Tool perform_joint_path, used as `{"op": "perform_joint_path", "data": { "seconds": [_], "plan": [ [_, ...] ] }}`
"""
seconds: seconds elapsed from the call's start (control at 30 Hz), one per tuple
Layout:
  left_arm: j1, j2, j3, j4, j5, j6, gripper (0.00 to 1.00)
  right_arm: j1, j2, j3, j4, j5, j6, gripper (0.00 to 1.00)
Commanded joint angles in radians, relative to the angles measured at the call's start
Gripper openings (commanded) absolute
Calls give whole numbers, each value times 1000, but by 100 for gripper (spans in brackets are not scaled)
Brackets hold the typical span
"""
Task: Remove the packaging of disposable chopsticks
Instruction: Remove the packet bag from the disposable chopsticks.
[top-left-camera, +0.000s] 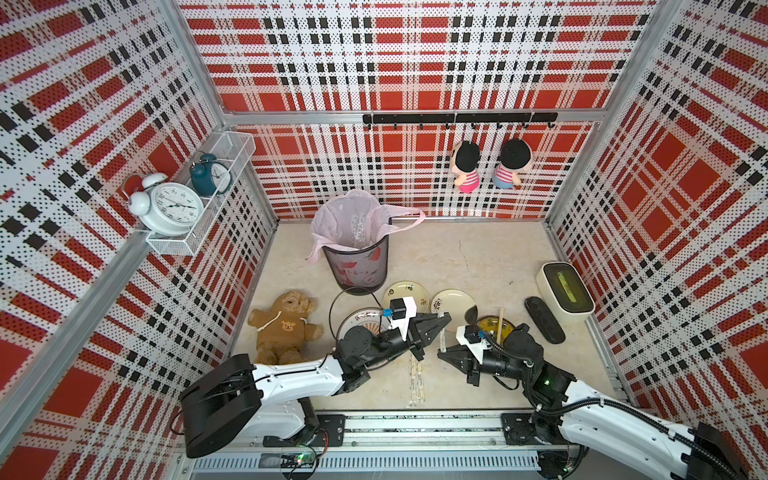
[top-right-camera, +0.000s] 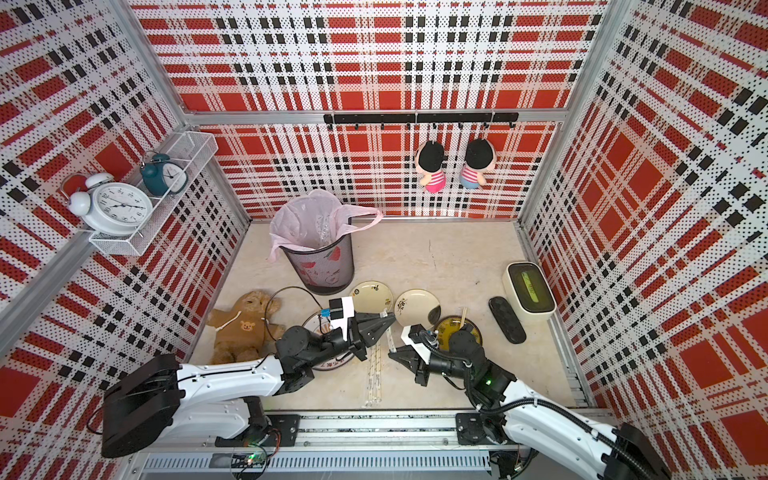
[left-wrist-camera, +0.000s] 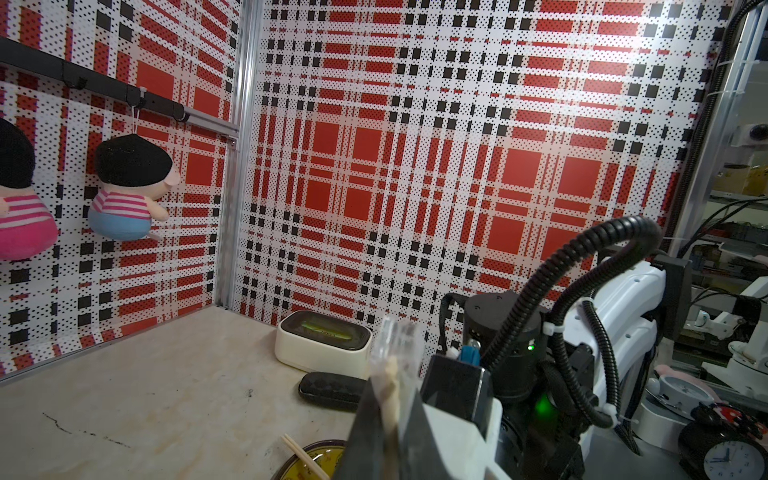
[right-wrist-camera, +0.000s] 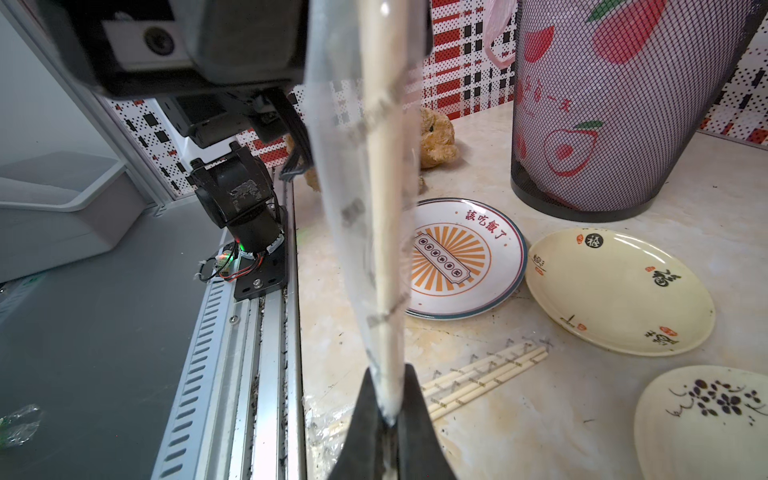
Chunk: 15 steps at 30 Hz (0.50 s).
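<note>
now, step: unsheathing one pair; sleeve not yet off.
right pincer (right-wrist-camera: 388, 417): clenched on one end of the packaging (right-wrist-camera: 340, 216), stick tip seemingly pinched too.
left pincer (top-left-camera: 446, 320): clenched on the opposite end.
disposable chopsticks (right-wrist-camera: 384, 232): inside the sleeve, spanning between my pincers, above the counter (right-wrist-camera: 561, 415).
next: i'd grip film alone at one end, wood at the other, then draw apart.

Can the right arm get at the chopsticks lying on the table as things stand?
Probably not: right gripper is shut on the sleeved pair that left gripper also holds. Nothing covers the table chopsticks nearby.
</note>
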Motion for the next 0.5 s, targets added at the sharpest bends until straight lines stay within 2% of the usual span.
{"op": "perform_joint_path", "data": {
  "seconds": [0.0,0.13,0.23,0.4,0.47],
  "plan": [
    [-4,56,-73,-326,13,27,6,3,-52,124,323,-9,-38,0],
    [-6,63,-82,-326,-18,26,4,3,-79,108,328,11,-39,0],
    [1,71,-89,-324,-14,19,11,3,-105,115,314,12,-41,0],
    [-6,80,-87,-324,-26,11,4,3,-109,138,297,-8,-45,0],
    [-9,93,-84,-322,-24,12,5,3,-105,140,295,-4,-47,0]
  ]
}}
